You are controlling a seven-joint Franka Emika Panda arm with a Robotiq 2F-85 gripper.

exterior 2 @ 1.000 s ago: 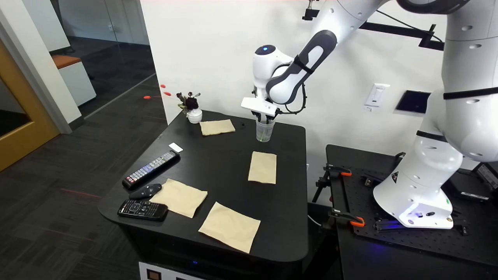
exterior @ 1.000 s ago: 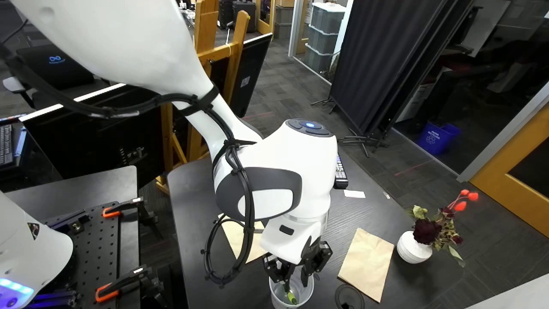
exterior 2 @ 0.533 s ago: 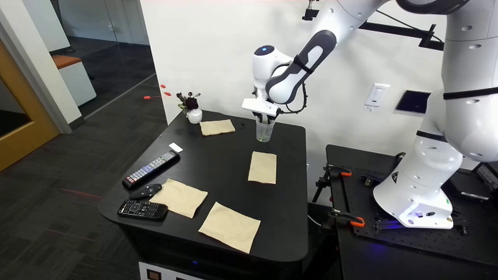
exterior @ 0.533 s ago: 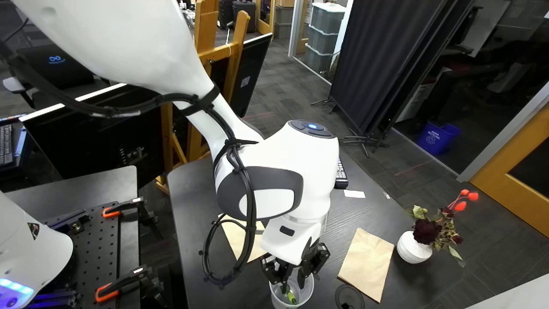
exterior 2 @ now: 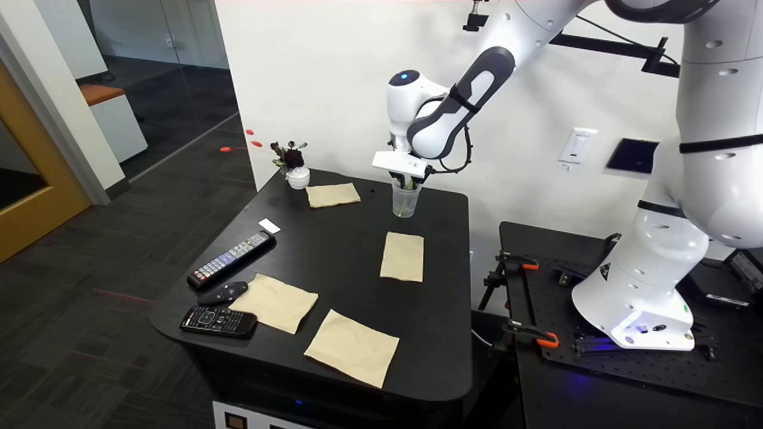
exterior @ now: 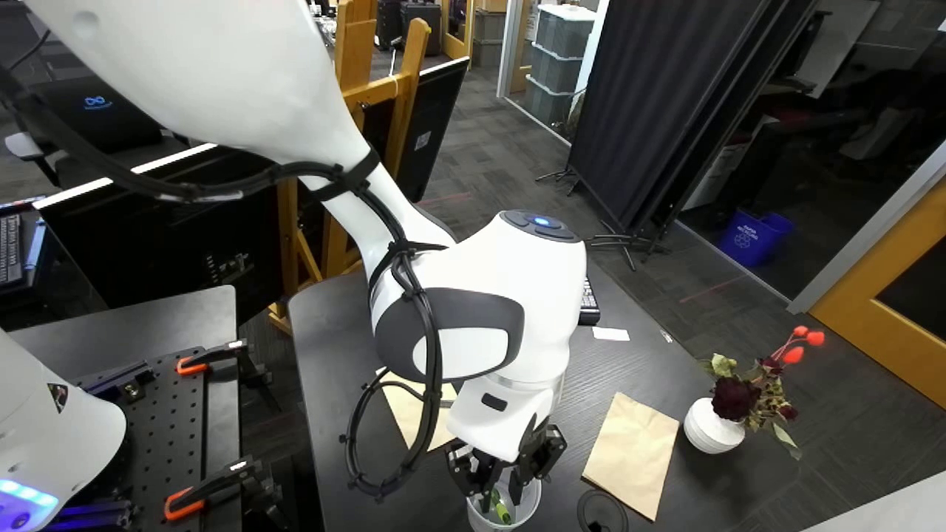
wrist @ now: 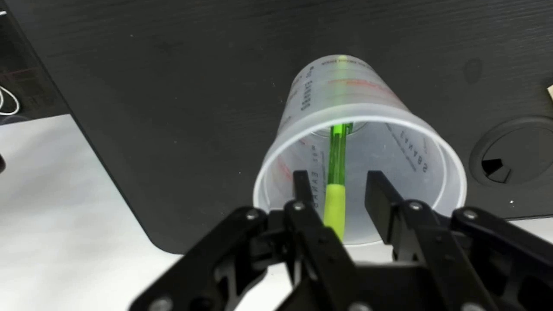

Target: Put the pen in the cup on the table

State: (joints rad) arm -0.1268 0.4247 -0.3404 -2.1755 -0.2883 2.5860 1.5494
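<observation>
The bright green pen [wrist: 335, 207] stands inside the clear cup [wrist: 453, 168], leaning with its upper end between the gripper's fingers. The green also shows through the cup in both exterior views [exterior: 502, 512] [exterior 2: 400, 211]. The cup stands upright on the black table [wrist: 173, 151], near a table edge by the wall. My gripper [wrist: 338, 178] is open, with its fingertips at the cup's mouth. A wide gap shows between the right finger and the pen. The left finger is close to the pen; its lower part hides the pen's top end.
Brown paper napkins [exterior 2: 403, 256] lie on the table; one [exterior: 633, 454] is near the cup. A round table grommet [wrist: 514, 151] is beside the cup. A white vase with flowers [exterior 2: 298, 177] stands at the far corner. Remotes [exterior 2: 232, 260] lie farther off. A white wall [exterior 2: 334, 89] is behind.
The gripper has shifted slightly sideways over the cup, and light green now shows between its fingers in an exterior view. The pen and cup have stayed in place.
</observation>
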